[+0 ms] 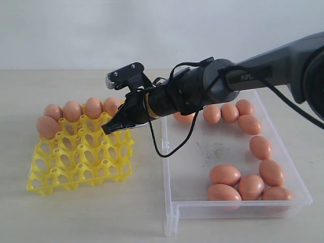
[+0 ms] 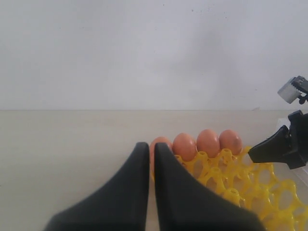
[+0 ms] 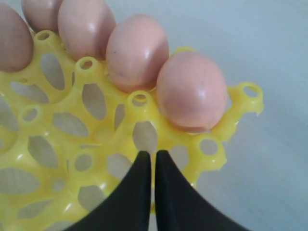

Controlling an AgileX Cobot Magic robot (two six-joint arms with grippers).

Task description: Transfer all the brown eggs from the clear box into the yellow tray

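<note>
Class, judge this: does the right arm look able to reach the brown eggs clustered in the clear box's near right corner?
Probably yes. The clear box is open-topped, nothing covers those brown eggs, and the right gripper hangs shut and empty above the yellow tray.

Five brown eggs sit in the yellow tray's back cups. About eleven others lie loose along the walls of the clear box beside it.

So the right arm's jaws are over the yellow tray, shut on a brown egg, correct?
Not quite. The jaws on the right arm are over the yellow tray and shut, but on nothing. The right wrist view shows them closed and empty.
</note>
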